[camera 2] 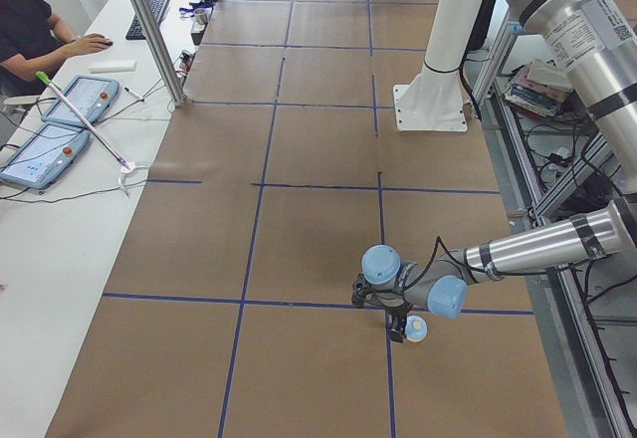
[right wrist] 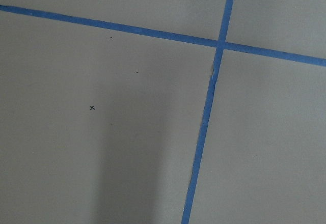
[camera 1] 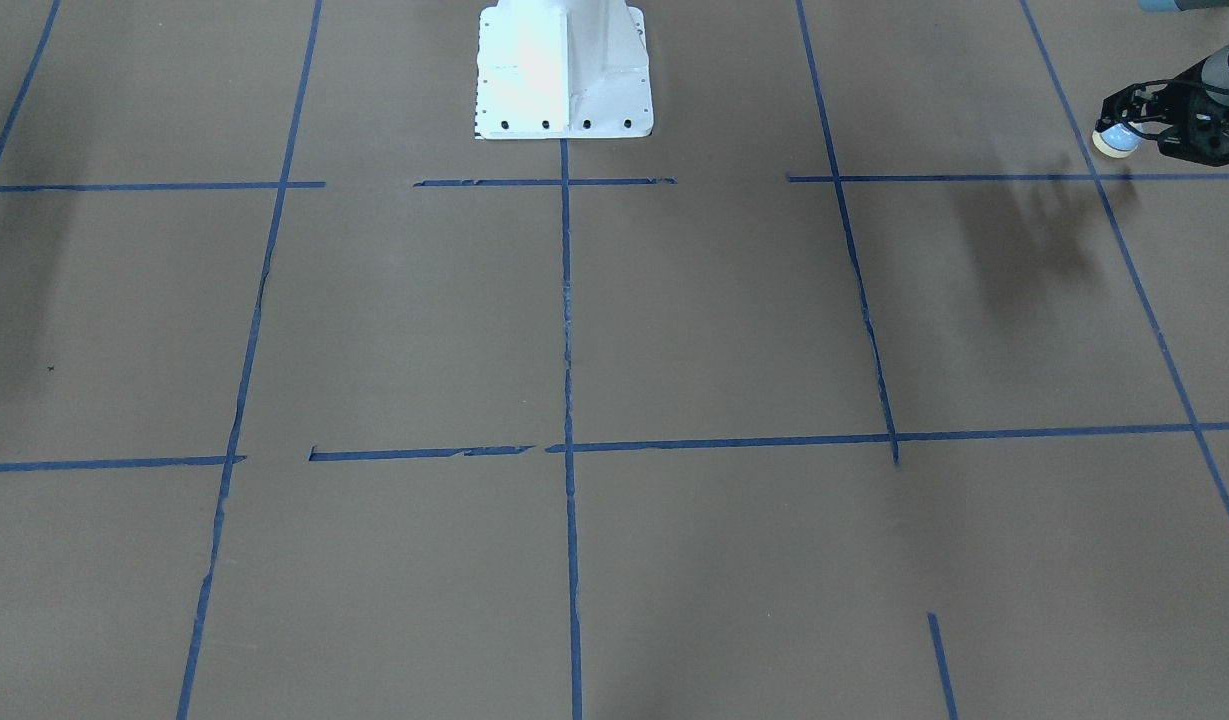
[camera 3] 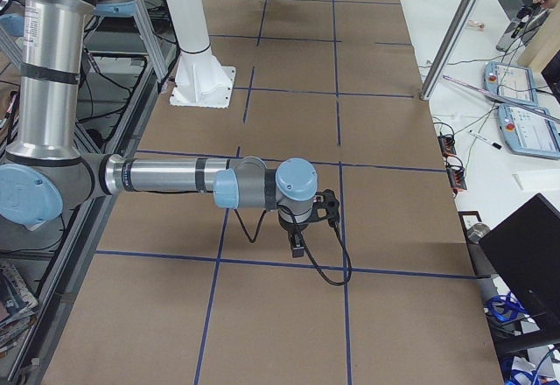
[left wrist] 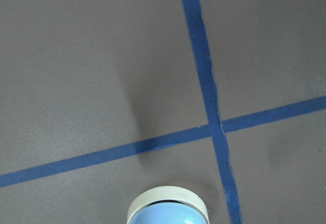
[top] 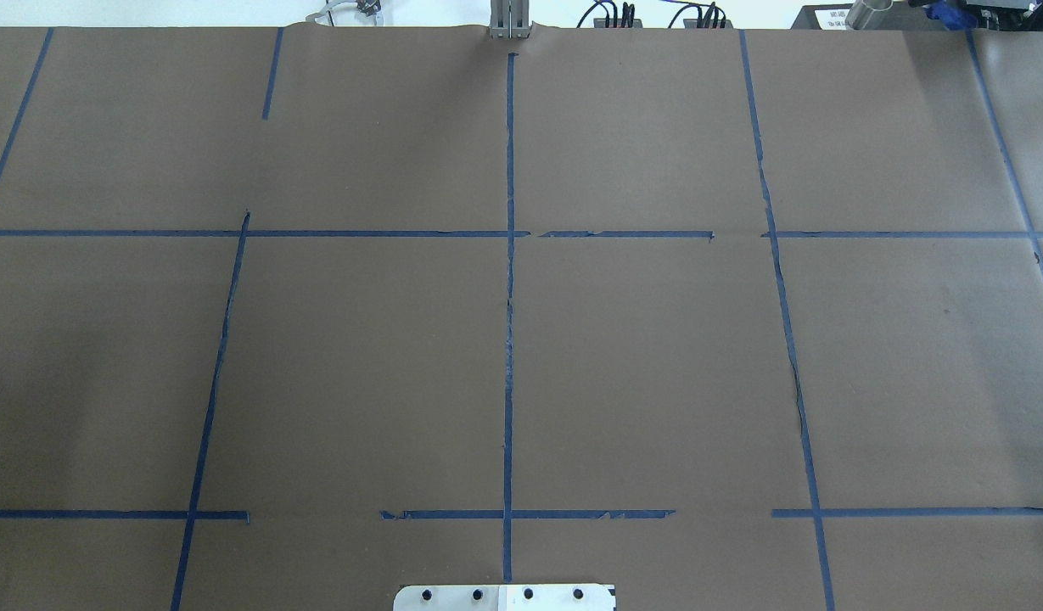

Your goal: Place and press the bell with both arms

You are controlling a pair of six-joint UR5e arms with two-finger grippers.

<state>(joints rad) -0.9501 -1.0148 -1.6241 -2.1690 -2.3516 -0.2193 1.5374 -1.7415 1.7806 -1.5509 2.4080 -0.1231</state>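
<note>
The light-blue bell with its cream base ring rests on the brown table, far out on the robot's left side. My left gripper is open above the bell. The side view shows the bell under the left gripper, close to a blue tape crossing. In the left wrist view the bell fills the bottom edge, base ring away from the camera. My right gripper shows only in the right side view, well above the table. It is open. It holds nothing I can see.
Blue tape lines split the brown table into squares. The white mounting base stands at the robot's edge. A metal post and tablets stand on the operators' white table. A small x mark lies under the right wrist.
</note>
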